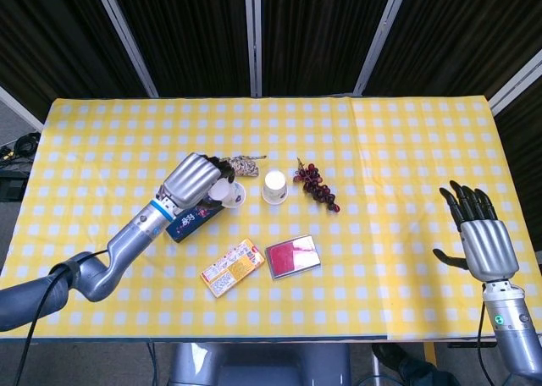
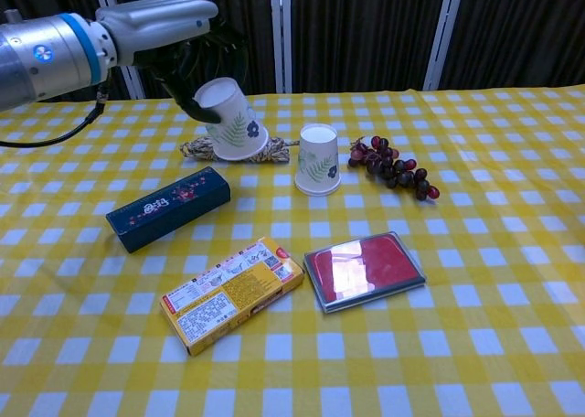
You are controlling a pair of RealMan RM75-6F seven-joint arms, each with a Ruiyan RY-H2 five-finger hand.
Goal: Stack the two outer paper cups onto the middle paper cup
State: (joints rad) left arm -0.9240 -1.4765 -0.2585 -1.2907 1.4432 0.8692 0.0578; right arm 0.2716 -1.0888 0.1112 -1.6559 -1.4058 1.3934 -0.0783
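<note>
No word, brand or number can be read with certainty. Printed lines of text are carried on the top face of the yellow box (image 2: 231,294), which lies below and to the right of the left hand (image 2: 160,28) in the chest view, but the lettering is too small to be made out. A pale floral decoration and some faint marks are borne on the dark blue box (image 2: 168,208), beneath that hand; nothing there can be read either. Only a leaf and flower print is shown on the paper cup (image 2: 229,120) held by the hand, without any lettering.
</note>
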